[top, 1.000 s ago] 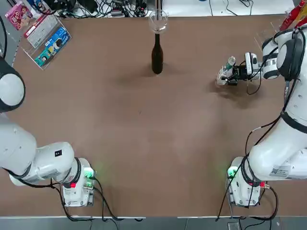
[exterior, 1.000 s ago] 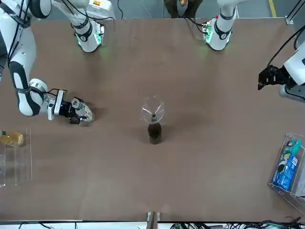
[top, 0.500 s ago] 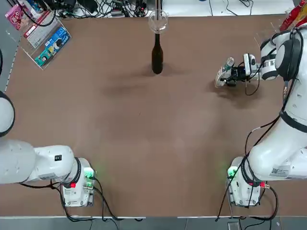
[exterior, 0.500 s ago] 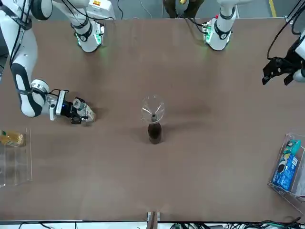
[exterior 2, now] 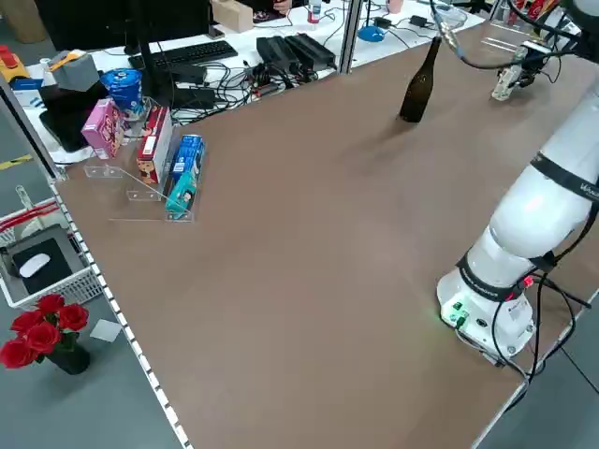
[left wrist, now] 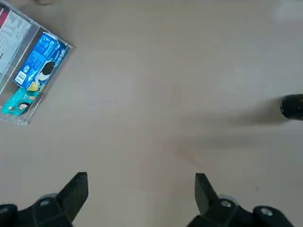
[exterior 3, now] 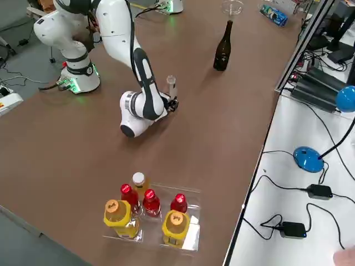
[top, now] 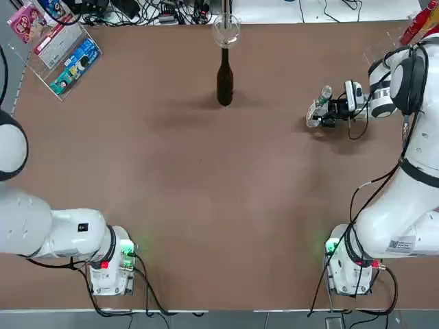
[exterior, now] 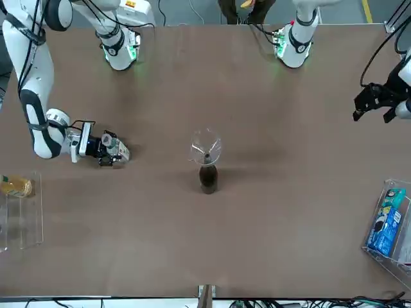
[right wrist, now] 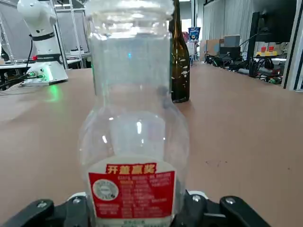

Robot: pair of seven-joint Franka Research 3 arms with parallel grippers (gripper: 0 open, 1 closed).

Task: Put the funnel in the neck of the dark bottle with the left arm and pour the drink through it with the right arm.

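Right gripper [exterior: 114,153] clasping the drink [exterior: 110,144] upright on the table [top: 206,192]; left gripper [exterior: 374,104] raised, jaws wide apart and empty.

The right arm [top: 405,171] bends low, its wrist level, fingers closed around the base of the small bottle. The funnel [top: 226,29] sits in the neck of the dark bottle [top: 224,77], which stands mid-table well in from the far edge, well apart from both grippers.

My two arms are glossy white with rounded grey-capped joints. My left arm [top: 48,233] and my right arm [top: 401,219] each rise from a round base lit green, with a small red light beside it. Black cables loop along both, and each ends in a dark gripper.
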